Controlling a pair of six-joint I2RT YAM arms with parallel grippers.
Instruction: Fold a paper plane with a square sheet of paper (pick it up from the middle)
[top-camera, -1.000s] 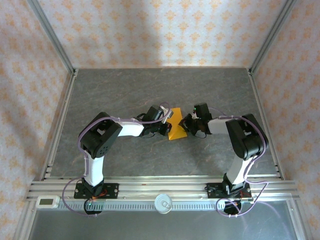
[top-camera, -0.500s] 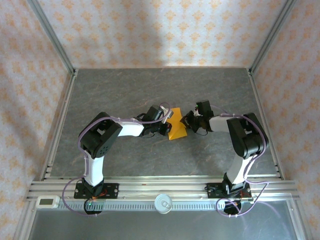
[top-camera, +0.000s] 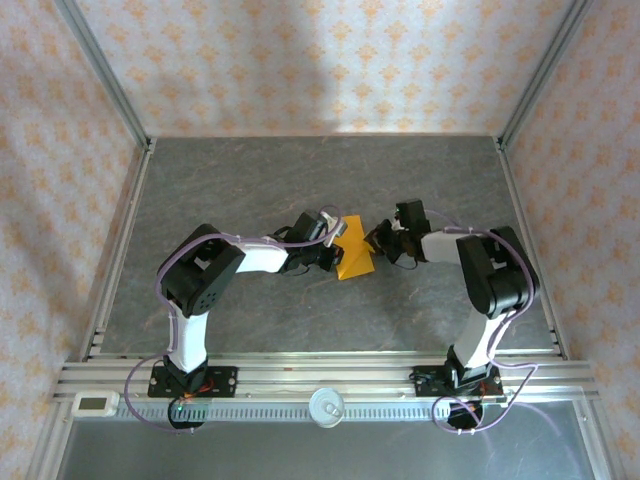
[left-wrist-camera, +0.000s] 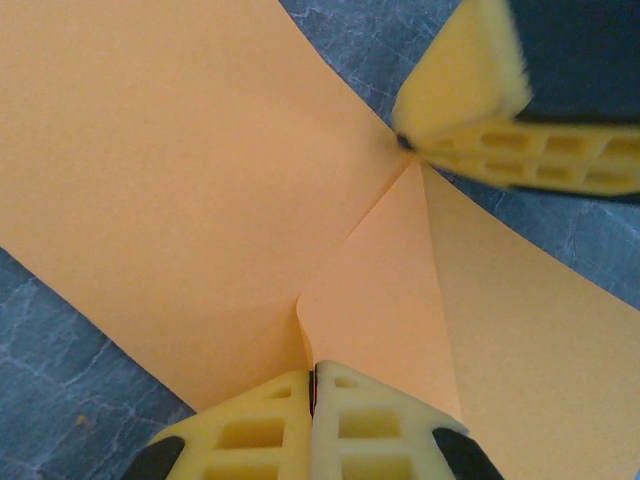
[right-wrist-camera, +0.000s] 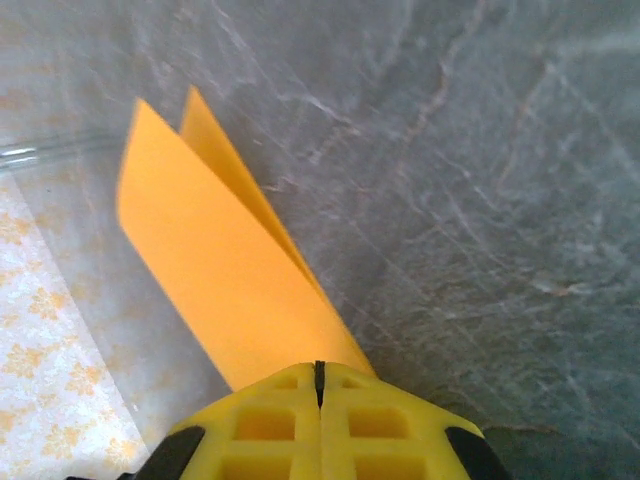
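Over the table (top-camera: 250, 180), left gripper (left-wrist-camera: 313, 392) and right gripper (right-wrist-camera: 319, 378) pinch paper (left-wrist-camera: 180, 170) — creased.

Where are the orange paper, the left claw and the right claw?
orange paper (left-wrist-camera: 170, 170), left wrist view, on the sheet's flat face.
left claw (left-wrist-camera: 313, 385), left wrist view, on the seam between its shut fingertips, pinching the paper.
right claw (right-wrist-camera: 320, 380), right wrist view, on the seam between its shut fingertips, pinching the paper.

A grey marbled table (top-camera: 250, 170) sits inside 3 walls (top-camera: 320, 60) of pale wallpaper (small orange floral motifs), edged by aluminium rails (top-camera: 300, 372), evenly lit.
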